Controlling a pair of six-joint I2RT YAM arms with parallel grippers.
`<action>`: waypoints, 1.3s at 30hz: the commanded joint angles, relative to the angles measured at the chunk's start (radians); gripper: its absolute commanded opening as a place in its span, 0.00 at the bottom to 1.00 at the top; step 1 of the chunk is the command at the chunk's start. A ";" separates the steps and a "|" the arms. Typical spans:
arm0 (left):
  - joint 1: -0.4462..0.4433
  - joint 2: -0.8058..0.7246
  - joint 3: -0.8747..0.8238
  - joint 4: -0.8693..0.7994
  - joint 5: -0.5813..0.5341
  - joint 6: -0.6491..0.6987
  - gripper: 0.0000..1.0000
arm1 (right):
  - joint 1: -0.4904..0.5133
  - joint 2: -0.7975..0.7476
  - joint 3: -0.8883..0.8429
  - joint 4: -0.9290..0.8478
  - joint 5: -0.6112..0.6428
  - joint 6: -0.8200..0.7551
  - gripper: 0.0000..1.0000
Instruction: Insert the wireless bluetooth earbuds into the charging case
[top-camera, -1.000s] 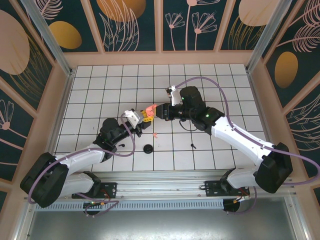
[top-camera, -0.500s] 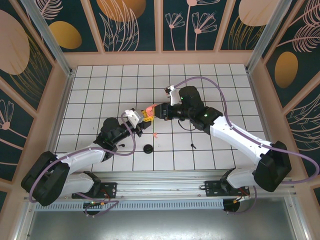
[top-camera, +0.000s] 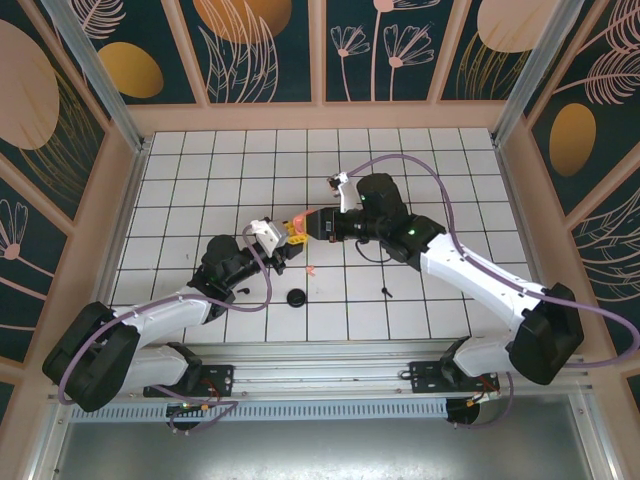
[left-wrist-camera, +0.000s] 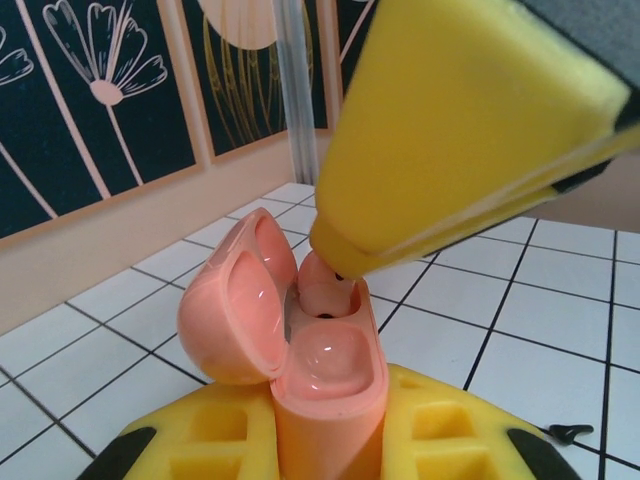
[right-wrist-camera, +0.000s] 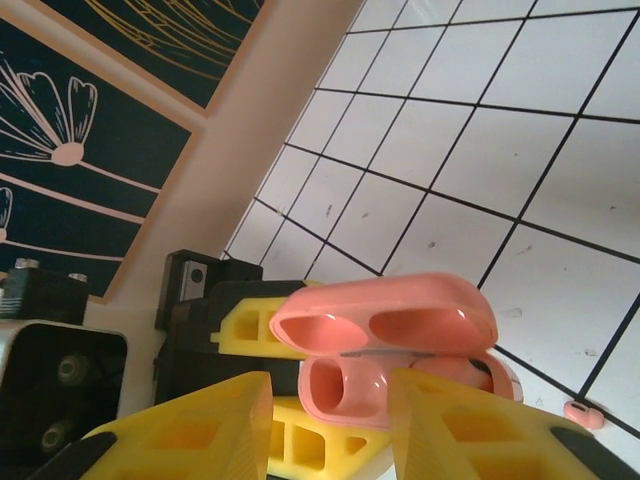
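Observation:
My left gripper is shut on the salmon-pink charging case, which it holds upright with the lid swung open to the left. A pink earbud sits in the far socket; the near socket is empty. My right gripper hovers at the case mouth with its yellow fingers apart and nothing between them. Another pink earbud lies on the tiles just in front of the case, also visible in the right wrist view. A black earbud lies on the floor to the right.
A black round disc rests on the tiles near the front. A small black piece lies beside the left arm. The two grippers meet at the table's middle, wooden walls all around.
The right gripper's fingers have spread apart at the case mouth. The left gripper and the case have hardly moved. The pink earbud on the floor stays put.

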 joint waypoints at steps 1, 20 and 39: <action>-0.009 -0.002 0.032 0.053 0.045 -0.002 0.10 | -0.006 -0.068 0.019 0.007 0.023 -0.013 0.36; -0.011 -0.001 0.035 0.060 0.052 -0.006 0.10 | -0.042 -0.012 0.017 -0.080 0.053 -0.043 0.18; 0.060 0.007 -0.034 0.054 -0.090 -0.104 0.11 | -0.036 -0.060 0.059 -0.282 0.217 -0.051 0.32</action>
